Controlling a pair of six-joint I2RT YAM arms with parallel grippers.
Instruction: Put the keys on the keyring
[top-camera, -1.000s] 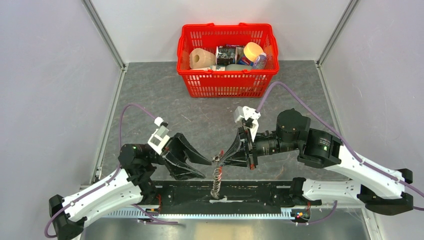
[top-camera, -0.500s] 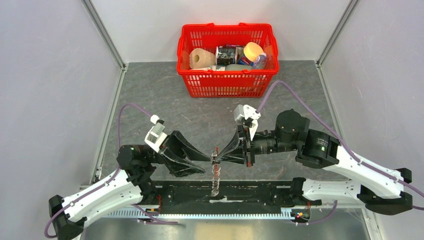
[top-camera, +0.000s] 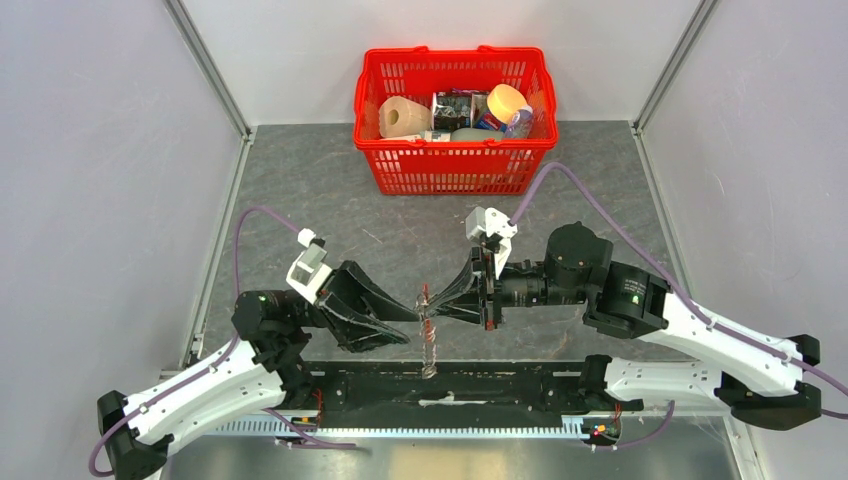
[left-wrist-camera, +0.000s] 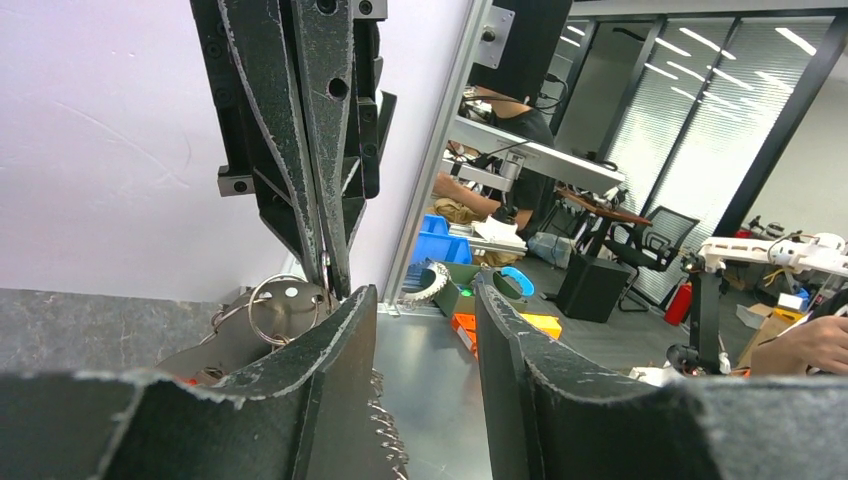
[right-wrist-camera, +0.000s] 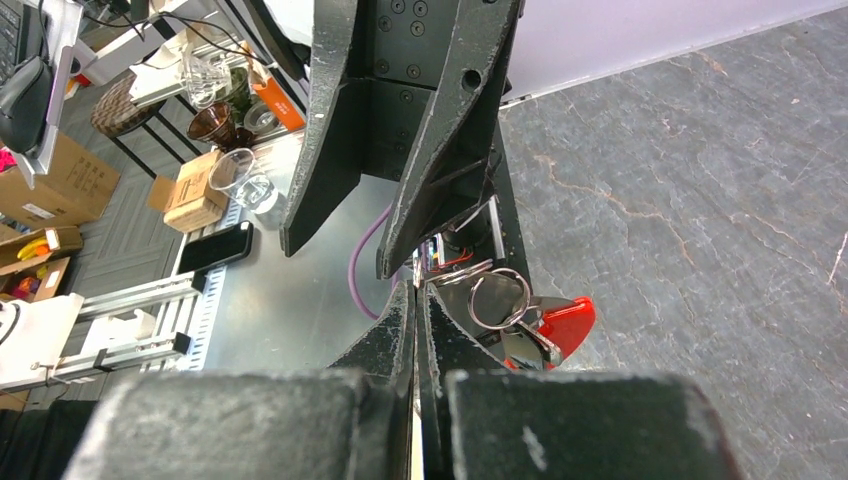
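Note:
The keyring (top-camera: 428, 335) hangs in the air between my two grippers, its silvery chain dangling toward the black base strip. My right gripper (top-camera: 438, 307) is shut on its top. In the right wrist view the shut gripper (right-wrist-camera: 418, 285) has a silvery ring (right-wrist-camera: 497, 295) and the red strap (right-wrist-camera: 562, 322) just to its right. My left gripper (top-camera: 410, 328) is open beside the bunch. In the left wrist view its open gripper (left-wrist-camera: 425, 300) has the ring (left-wrist-camera: 285, 305) just beyond the left finger (left-wrist-camera: 330, 390), and the chain (left-wrist-camera: 388, 445) hanging between the fingers. I cannot make out the small black-headed key.
A red basket (top-camera: 455, 170) with several groceries stands at the back of the grey table. The black base strip (top-camera: 500, 385) and metal rail run along the near edge. White walls stand close on both sides.
Both grippers have moved away from the near edge and slightly left. The keyring has moved with the right gripper, so its chain end now hangs free above the black strip.

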